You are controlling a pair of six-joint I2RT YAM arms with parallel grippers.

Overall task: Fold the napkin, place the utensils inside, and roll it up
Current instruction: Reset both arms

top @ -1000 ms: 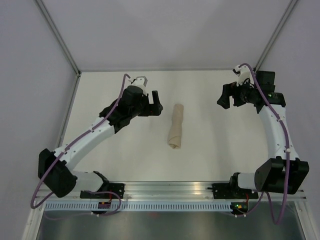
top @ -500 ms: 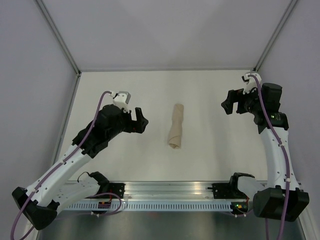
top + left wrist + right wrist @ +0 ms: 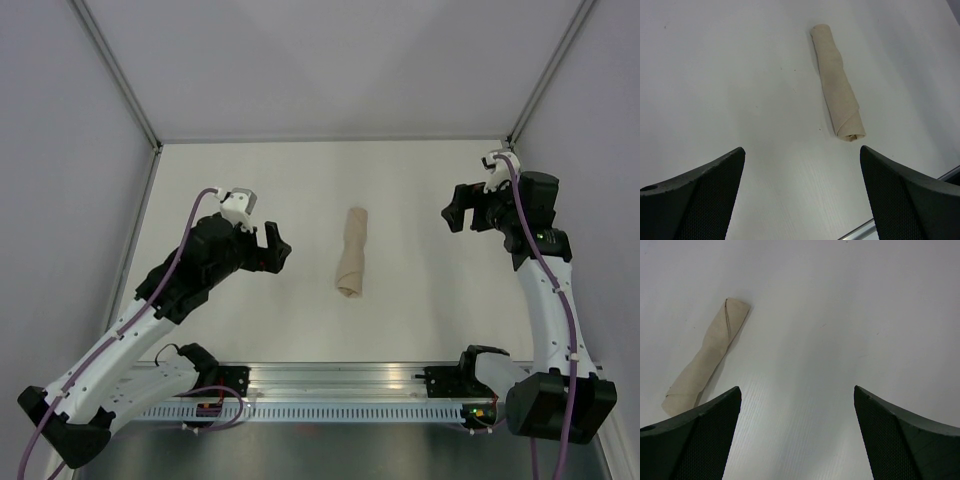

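1. The left gripper (image 3: 276, 248) has pulled back toward its own base over the last second. It stood just beside the roll then and now hangs apart from it, jaws spread fully wide with nothing between them.
2. The right gripper (image 3: 458, 206) has shifted only slightly and remains well away from the roll, also wide open and empty.
3. The napkin (image 3: 352, 252) has not moved. It lies on the counter (image 3: 430, 300) as a tight, slightly twisted roll between the two grippers, to the right of the left gripper and to the left of the right one. From the left wrist it sits ahead and to the right of the gripper (image 3: 801, 148); from the right wrist it is ahead and off to the left of the gripper (image 3: 796, 388).
4. No utensils show on the counter, so they are probably wrapped inside, though the roll's ends are too small to confirm this.
5. With both grippers released and backing off a finished roll, the task looks complete.
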